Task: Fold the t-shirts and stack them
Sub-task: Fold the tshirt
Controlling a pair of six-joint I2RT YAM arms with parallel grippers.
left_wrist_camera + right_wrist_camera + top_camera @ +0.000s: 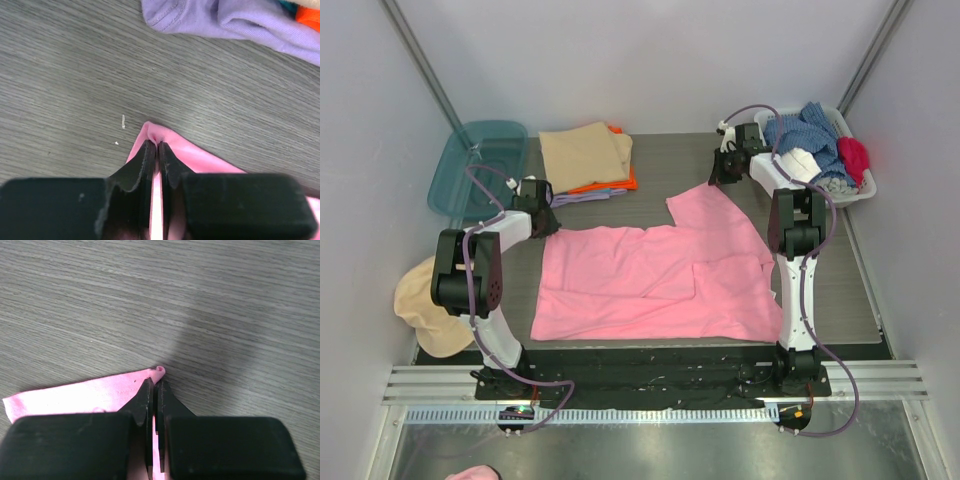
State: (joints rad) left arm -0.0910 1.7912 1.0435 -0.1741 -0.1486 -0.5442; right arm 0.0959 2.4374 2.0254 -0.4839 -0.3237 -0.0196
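Pinching far corners of the pink t-shirt (640, 285) in left gripper (157, 145) and right gripper (155, 383), long axis nine-to-three, bulk toward six.

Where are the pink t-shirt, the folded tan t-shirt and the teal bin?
pink t-shirt (640, 285): top view, the flat middle of the spread cloth.
tan t-shirt (585, 155): top view, the middle of its upper fold.
teal bin (485, 140): top view, a bare part of its inside.
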